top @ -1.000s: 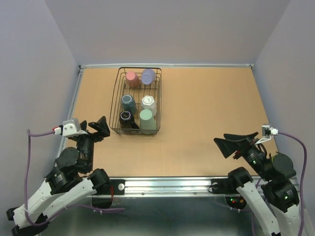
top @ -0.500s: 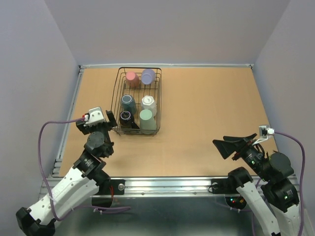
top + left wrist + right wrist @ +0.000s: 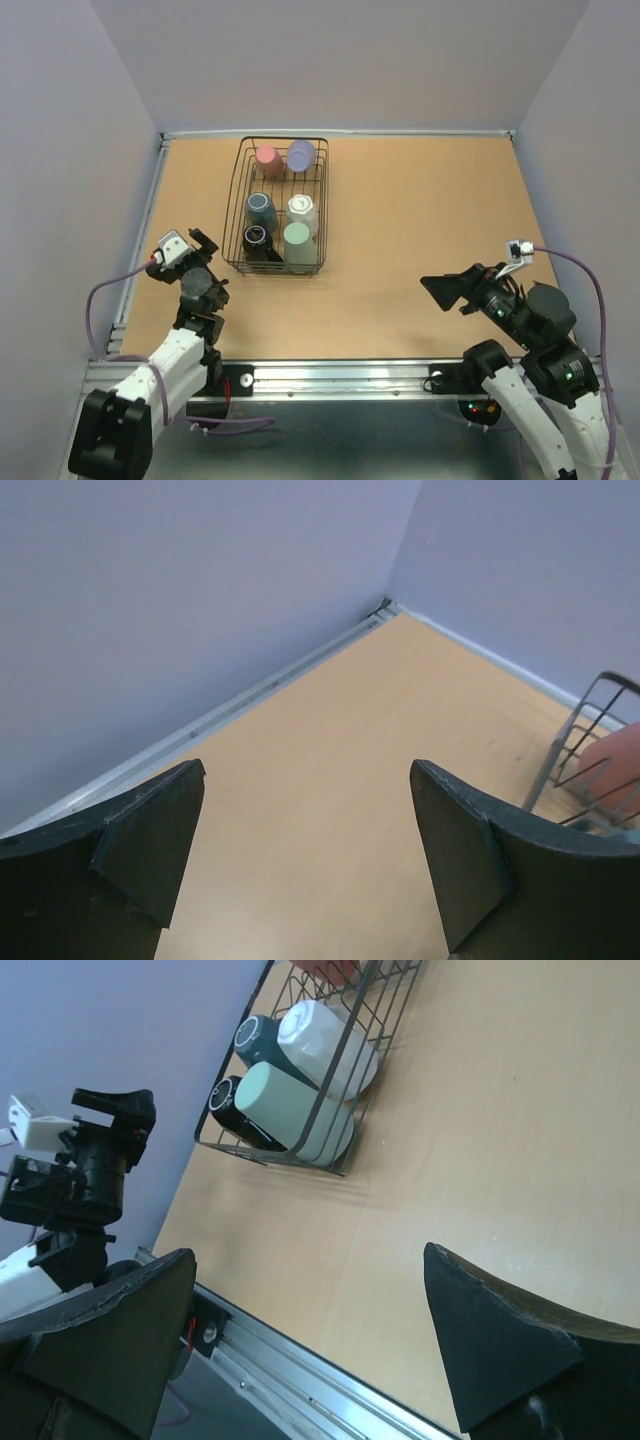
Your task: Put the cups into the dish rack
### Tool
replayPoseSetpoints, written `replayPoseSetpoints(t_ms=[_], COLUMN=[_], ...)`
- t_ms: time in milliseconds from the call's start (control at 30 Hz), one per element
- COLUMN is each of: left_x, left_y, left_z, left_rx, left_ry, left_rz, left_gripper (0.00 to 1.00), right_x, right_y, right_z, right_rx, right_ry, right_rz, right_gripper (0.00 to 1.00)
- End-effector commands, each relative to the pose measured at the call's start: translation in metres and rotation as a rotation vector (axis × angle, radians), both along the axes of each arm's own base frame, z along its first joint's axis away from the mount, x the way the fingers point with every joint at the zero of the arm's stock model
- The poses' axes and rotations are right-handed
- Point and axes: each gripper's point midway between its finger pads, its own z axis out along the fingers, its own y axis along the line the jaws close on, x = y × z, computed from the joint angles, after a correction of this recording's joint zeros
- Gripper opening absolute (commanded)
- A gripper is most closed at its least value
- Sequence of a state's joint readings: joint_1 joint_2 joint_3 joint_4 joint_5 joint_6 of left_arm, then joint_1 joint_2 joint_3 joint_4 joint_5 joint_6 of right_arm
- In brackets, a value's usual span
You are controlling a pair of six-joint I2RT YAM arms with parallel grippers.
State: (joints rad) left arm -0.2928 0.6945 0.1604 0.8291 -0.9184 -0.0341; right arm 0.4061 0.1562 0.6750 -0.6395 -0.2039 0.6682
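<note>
All six cups (image 3: 297,243) sit inside the dish rack (image 3: 285,139), so I judge the loading done, which is why my left gripper (image 3: 305,780) and right gripper (image 3: 310,1260) hang empty, fingers spread apart, outside it over the table (image 3: 430,220).

The desk (image 3: 420,210) has a smooth, matt, light wood-look top, with a brushed metal rail (image 3: 340,375) along its near edge. The dish rack (image 3: 284,139) is thin black-coated wire, and the mint green cup (image 3: 298,243) in it looks like smooth ceramic with a soft sheen. The left tool (image 3: 305,770) and the right tool (image 3: 309,1250) have fingers of matt black plastic.
</note>
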Motion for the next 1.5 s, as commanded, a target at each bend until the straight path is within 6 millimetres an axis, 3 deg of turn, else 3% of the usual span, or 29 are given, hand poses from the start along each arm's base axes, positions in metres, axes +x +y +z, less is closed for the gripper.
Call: replayPoseSetpoints(t_ms=[0,33,67,200,333,400,433,600,700,733,767,867,900,1133,1300,1367,1433,1467], left_x=[-0.009,-0.01,-0.006,0.01,0.02,0.028,0.026,0.031,0.046,0.055,0.058,0.054,0.058,0.068,0.077,0.081,0.084,0.085], left_y=[0.013,0.015,0.014,0.005,-0.004,-0.005,-0.007,-0.015,-0.035,-0.046,-0.046,-0.044,-0.045,-0.041,-0.039,-0.037,-0.036,-0.035], left_z=[0.01,0.011,-0.004,-0.019,-0.004,-0.01,0.004,-0.002,-0.001,-0.009,-0.014,-0.003,-0.015,-0.013,-0.015,-0.016,-0.018,-0.018], left_rx=[-0.07,-0.085,-0.068,-0.043,0.033,0.062,0.079,0.107,0.192,0.224,0.221,0.238,0.223,0.212,0.195,0.187,0.186,0.187], left_ry=[-0.19,-0.215,-0.167,-0.146,-0.203,-0.184,-0.248,-0.207,-0.177,-0.139,-0.13,-0.176,-0.123,-0.113,-0.095,-0.081,-0.069,-0.065], left_rz=[0.091,0.108,0.11,0.062,-0.007,-0.015,-0.031,-0.096,-0.22,-0.289,-0.298,-0.28,-0.294,-0.27,-0.265,-0.263,-0.26,-0.259], left_gripper=[0.94,0.94,0.95,0.95,0.99,0.99,0.99,0.99,0.99,0.98,0.97,0.98,0.98,0.98,0.99,0.99,0.99,0.99], right_x=[0.001,0.003,0.005,0.015,0.027,0.036,0.039,0.062,0.074,0.079,0.081,0.09,0.092,0.114,0.157,0.173,0.188,0.196], right_y=[0.006,0.007,0.009,0.012,0.013,0.012,0.011,0.011,0.016,0.017,0.018,0.022,0.023,0.02,-0.008,-0.022,-0.033,-0.047], right_z=[0.017,0.015,0.015,0.008,0.006,0.009,0.012,0.021,0.016,0.013,0.012,0.004,0.002,-0.016,-0.046,-0.05,-0.068,-0.069], right_rx=[0.006,0.001,-0.002,-0.034,-0.046,-0.046,-0.045,-0.064,-0.1,-0.11,-0.11,-0.106,-0.103,-0.102,-0.242,-0.344,-0.48,-0.53], right_ry=[-0.052,-0.041,-0.043,-0.02,-0.002,-0.008,-0.015,-0.036,-0.024,-0.013,-0.002,0.041,0.048,0.085,0.115,0.065,0.064,0.05], right_rz=[0.036,0.038,0.044,0.044,0.023,-0.006,-0.017,-0.063,-0.055,-0.058,-0.059,-0.064,-0.067,-0.143,-0.349,-0.419,-0.454,-0.536], right_gripper=[1.0,1.0,1.0,1.0,1.0,1.0,1.0,1.0,1.0,1.0,1.0,1.0,1.0,1.0,1.0,1.0,1.0,1.0])
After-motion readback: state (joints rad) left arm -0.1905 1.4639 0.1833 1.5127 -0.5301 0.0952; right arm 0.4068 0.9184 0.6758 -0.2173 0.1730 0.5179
